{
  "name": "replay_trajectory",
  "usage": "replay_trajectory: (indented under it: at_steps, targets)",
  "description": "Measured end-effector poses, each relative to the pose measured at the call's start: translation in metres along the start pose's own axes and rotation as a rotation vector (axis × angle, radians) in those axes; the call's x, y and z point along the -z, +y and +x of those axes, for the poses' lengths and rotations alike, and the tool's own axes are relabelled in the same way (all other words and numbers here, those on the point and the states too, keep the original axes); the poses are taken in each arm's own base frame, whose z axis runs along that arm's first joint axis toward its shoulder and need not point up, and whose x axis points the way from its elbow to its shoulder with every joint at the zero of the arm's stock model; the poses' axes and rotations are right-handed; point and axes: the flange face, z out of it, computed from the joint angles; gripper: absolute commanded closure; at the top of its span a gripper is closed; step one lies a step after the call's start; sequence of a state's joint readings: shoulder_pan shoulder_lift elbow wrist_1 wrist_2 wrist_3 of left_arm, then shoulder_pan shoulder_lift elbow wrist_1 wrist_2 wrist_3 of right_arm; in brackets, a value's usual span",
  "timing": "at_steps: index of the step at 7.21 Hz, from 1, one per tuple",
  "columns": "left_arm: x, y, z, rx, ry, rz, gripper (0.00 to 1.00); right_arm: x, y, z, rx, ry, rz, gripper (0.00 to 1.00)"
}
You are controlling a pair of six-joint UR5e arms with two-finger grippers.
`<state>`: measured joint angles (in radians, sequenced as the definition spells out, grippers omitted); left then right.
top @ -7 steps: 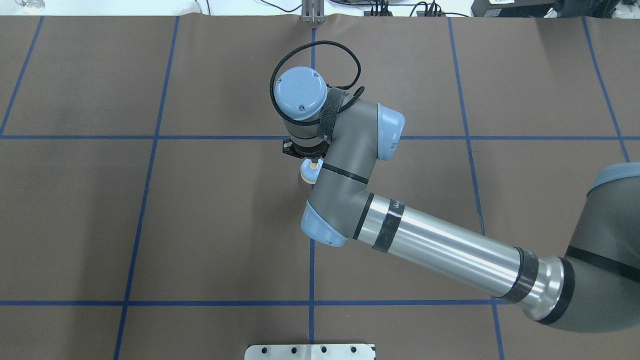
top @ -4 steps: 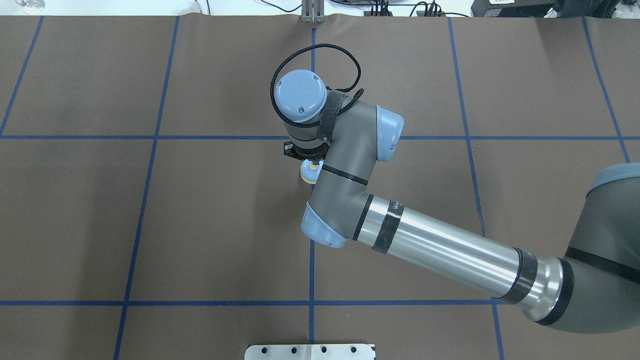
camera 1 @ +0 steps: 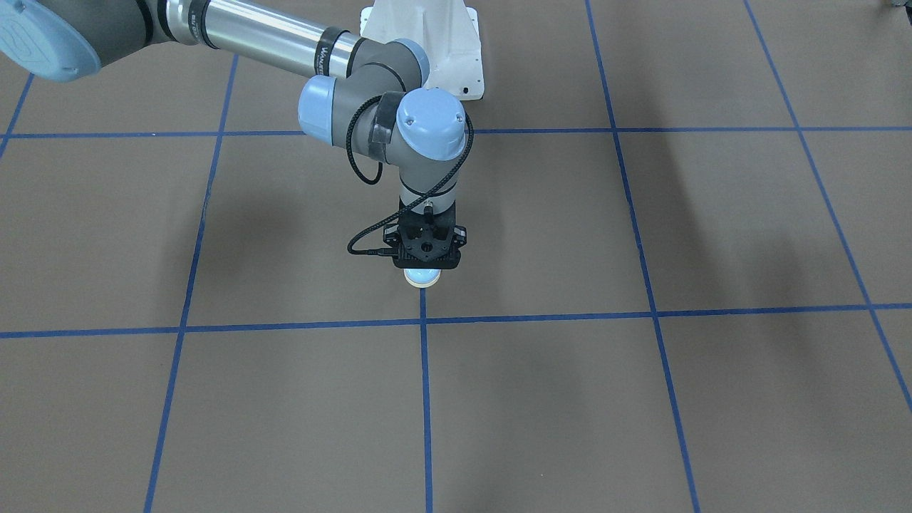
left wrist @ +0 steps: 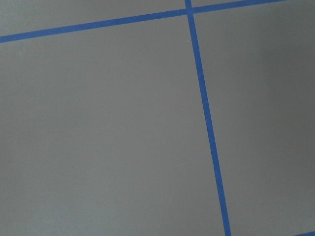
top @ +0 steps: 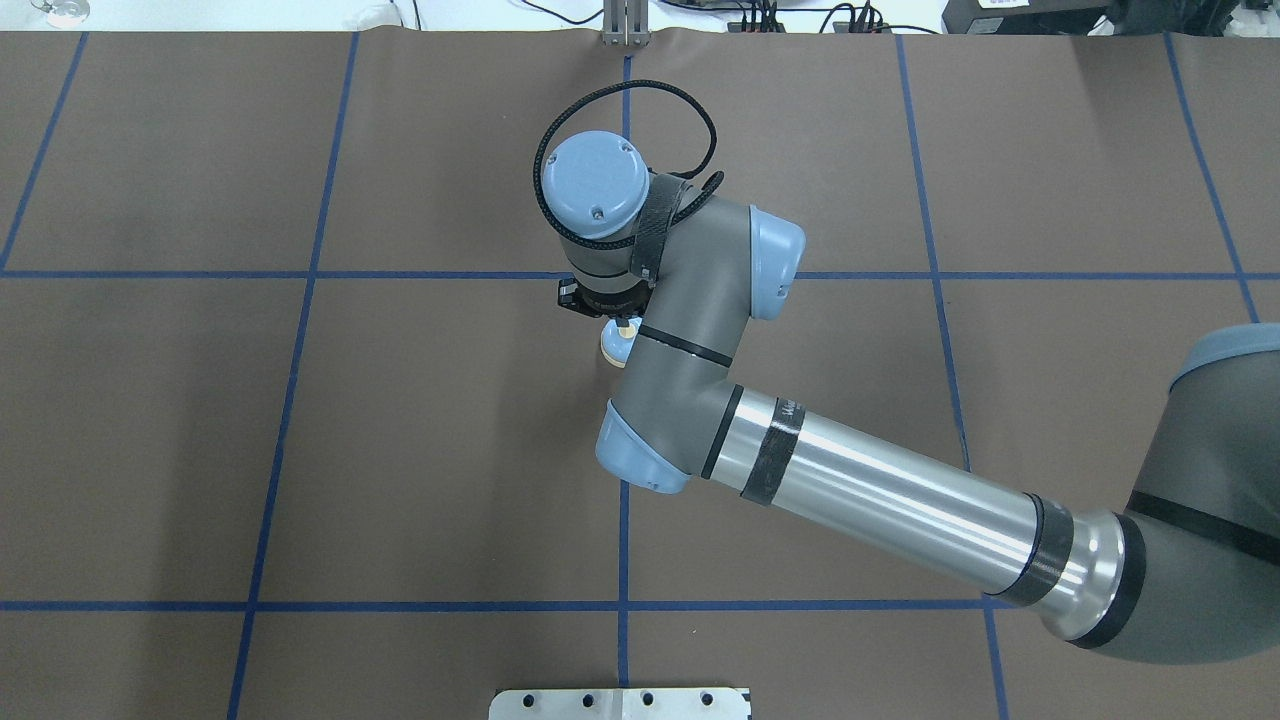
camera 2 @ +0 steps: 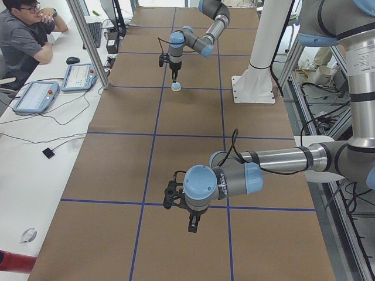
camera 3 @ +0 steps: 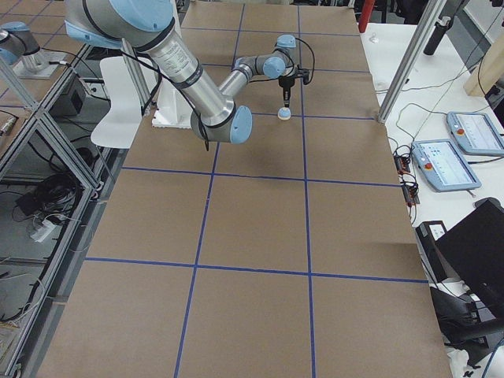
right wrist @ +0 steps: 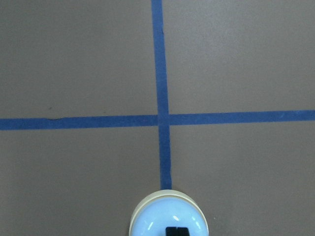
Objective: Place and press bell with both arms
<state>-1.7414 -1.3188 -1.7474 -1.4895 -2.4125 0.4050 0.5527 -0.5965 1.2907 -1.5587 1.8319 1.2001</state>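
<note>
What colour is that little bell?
The bell is light blue with a cream base ring; clearest in the right wrist view.

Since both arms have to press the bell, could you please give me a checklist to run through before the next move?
1. Is the bell upright on the table: ok.
2. Is the right gripper centred above the bell: ok.
3. Is the right gripper touching the bell: cannot tell.
4. Is the left gripper near the bell: not ok, it hangs far down the table.
5. Is the left gripper open or shut: cannot tell.
</note>
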Motion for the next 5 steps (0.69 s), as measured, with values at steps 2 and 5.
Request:
replay_trajectory:
  at_steps: [2,5]
  targets:
    - [0.0,0.0,-0.001,0.002,0.001,-0.001,0.0,0.029,-0.02,0.011,-0.019,-0.046,-0.007,0.01]
    - [0.0,-0.007,0.002,0.042,-0.008,0.011,0.0,0.047,-0.062,0.104,-0.015,-0.061,0.008,0.0]
